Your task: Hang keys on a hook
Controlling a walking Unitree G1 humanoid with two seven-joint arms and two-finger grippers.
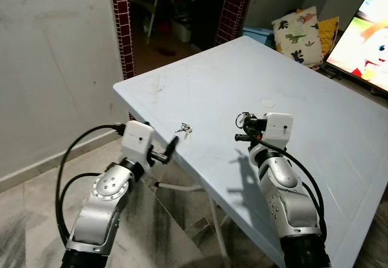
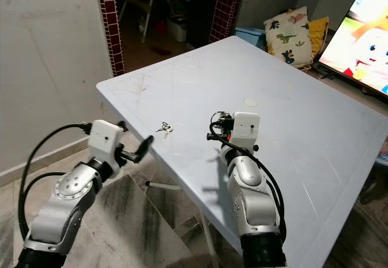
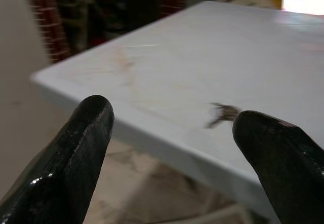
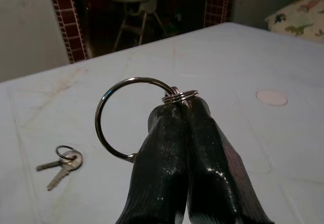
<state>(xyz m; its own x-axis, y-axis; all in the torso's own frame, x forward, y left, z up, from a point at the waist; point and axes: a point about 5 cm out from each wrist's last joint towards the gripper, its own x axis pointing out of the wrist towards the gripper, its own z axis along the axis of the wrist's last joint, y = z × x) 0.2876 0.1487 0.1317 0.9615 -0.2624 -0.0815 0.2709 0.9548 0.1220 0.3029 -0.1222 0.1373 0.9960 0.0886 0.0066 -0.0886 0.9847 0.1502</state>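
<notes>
Right gripper (image 4: 183,113) pinches round metal ring (image 4: 117,113); small keys (image 4: 62,164) on smooth table (image 4: 243,148)

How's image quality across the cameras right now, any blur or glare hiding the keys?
Left wrist view: keys smeared and out of focus between the open left gripper fingers. Right wrist view: sharp, keys crisp beside the metal ring pinched by the right gripper. Left eye view: clear, TV screen overexposed, right arm's shadow on the table.

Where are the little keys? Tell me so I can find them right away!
Look at the big pale blue table. Near its front edge, between the left gripper and the right gripper, lie the keys. They are the small silver bunch lying loose, unlike the large ring that the right gripper holds.
</notes>
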